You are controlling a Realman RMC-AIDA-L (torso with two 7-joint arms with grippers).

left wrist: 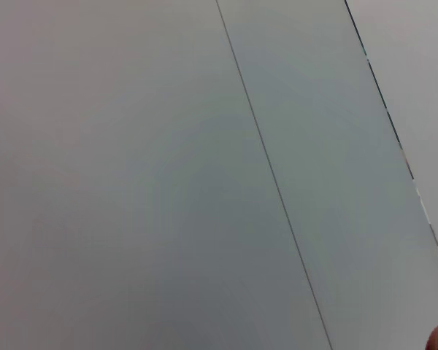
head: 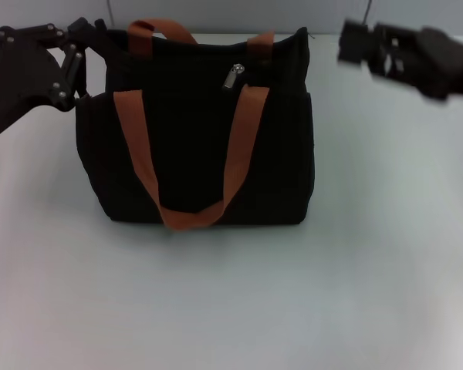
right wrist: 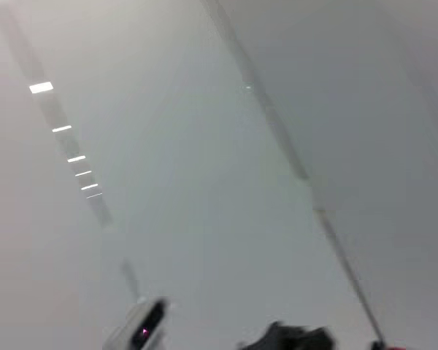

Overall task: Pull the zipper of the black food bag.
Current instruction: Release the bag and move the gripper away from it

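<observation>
Boxy black fabric food bag (head: 201, 154) with orange straps stands at frame centre. Small silver zipper pull (head: 233, 76) sits at its top edge, right of centre.

Left gripper (head: 83, 48), upper left, touches the bag's top-left corner; whether it grips cannot be told.

Right gripper (head: 353, 44), upper right, is apart from the bag and holds nothing; its opening is unreadable. It looks nearer the pull, which lies to its left.

Food bag (head: 197, 146) upright on the bench (head: 231, 301), zipper (head: 232, 76) at its top, left hand (head: 89, 46) at bag's left top corner, right hand (head: 355, 44) apart on the right

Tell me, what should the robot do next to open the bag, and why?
Probably bring the right gripper toward the zipper. The silver tab sits untouched on top of the black food bag, the right gripper hangs off to its side, and the left gripper is at the bag's far corner.
</observation>
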